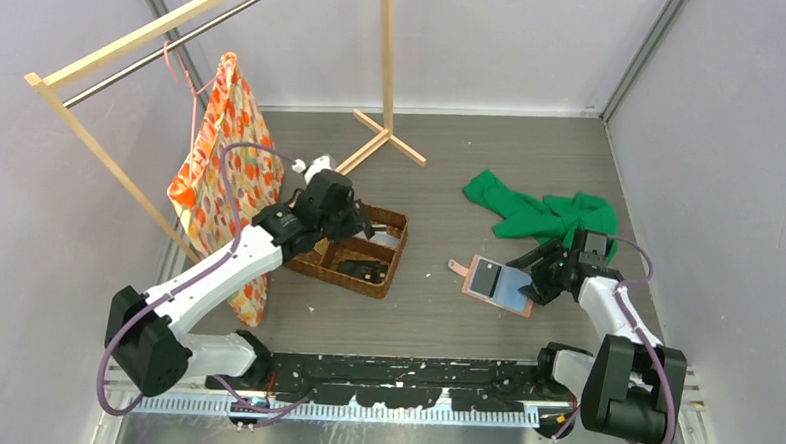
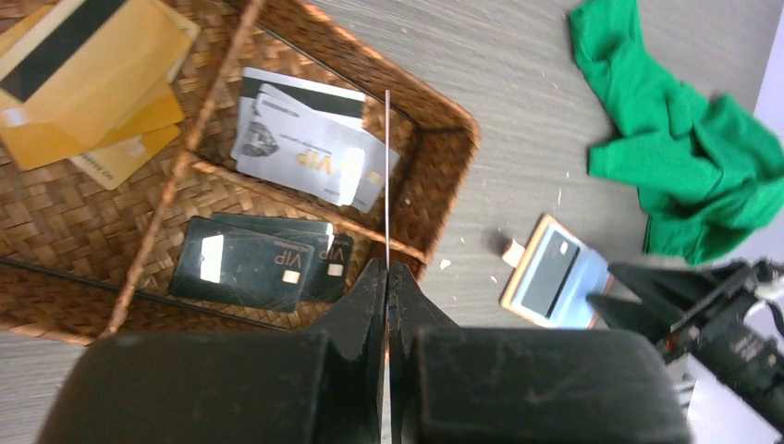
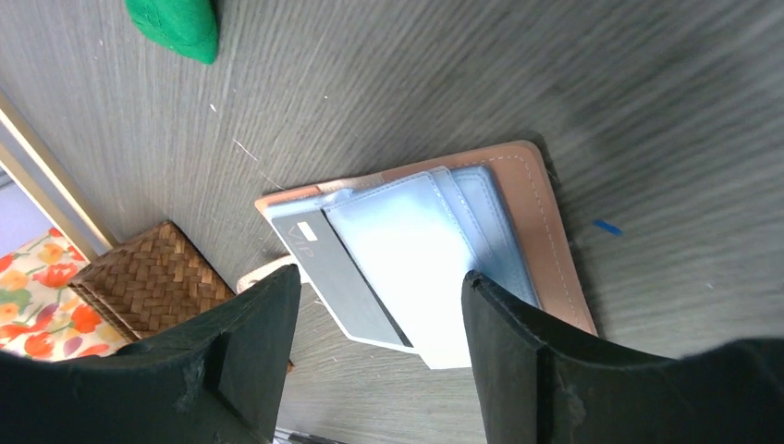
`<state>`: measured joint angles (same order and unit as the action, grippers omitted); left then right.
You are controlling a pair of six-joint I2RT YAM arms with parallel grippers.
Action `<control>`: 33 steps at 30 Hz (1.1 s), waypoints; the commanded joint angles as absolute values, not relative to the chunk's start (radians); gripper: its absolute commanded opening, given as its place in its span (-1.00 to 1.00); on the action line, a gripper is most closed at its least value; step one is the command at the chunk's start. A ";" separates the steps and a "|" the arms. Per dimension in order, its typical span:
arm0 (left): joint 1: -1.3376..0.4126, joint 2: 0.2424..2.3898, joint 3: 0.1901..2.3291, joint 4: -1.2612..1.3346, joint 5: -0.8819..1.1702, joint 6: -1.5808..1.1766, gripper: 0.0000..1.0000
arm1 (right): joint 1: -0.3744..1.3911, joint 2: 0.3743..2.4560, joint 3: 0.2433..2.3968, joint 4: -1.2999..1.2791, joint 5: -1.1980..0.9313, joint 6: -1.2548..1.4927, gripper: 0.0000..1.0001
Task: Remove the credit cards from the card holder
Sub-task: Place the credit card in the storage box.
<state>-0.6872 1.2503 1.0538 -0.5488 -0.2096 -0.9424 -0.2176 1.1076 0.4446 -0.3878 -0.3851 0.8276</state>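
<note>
Grey wood-grain bench (image 1: 452,165), pale walls (image 1: 477,46). The card holder (image 1: 499,284) lies open and flat, right of centre, its long axis roughly left-right and its strap tab (image 1: 455,267) pointing toward the basket (image 1: 353,250). Right end effector (image 3: 379,287): fingers apart, just above the holder. Left end effector (image 2: 386,270): clamped on an edge-on card (image 2: 386,185) above the basket.

The left arm (image 1: 222,270) and right arm (image 1: 606,303) look alike, with glossy white links between bulky black joint housings. A thin purple cable (image 1: 221,169) loops along each, running up from the black base rail (image 1: 403,371) at 6 o'clock in the top view. The left gripper (image 2: 386,270) and right gripper (image 3: 379,287) have matte black, wedge-shaped jaws with faint scuffs.
</note>
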 commanded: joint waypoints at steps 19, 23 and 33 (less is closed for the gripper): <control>-0.697 1.041 0.672 -0.334 -0.362 -1.469 -0.99 | -0.217 1.089 0.508 -0.500 -0.307 0.796 0.39; -0.699 1.053 0.643 -0.283 -0.325 -1.509 -0.99 | -0.216 1.089 0.503 -0.498 -0.308 0.796 0.39; -0.718 1.116 0.642 -0.177 -0.225 -1.487 -0.34 | -0.216 1.081 0.500 -0.508 -0.307 0.790 0.39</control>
<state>-0.7010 1.1114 0.6296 -0.2584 -0.2554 -1.5017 -0.2176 1.0866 0.4789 -0.4976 -0.3252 0.8104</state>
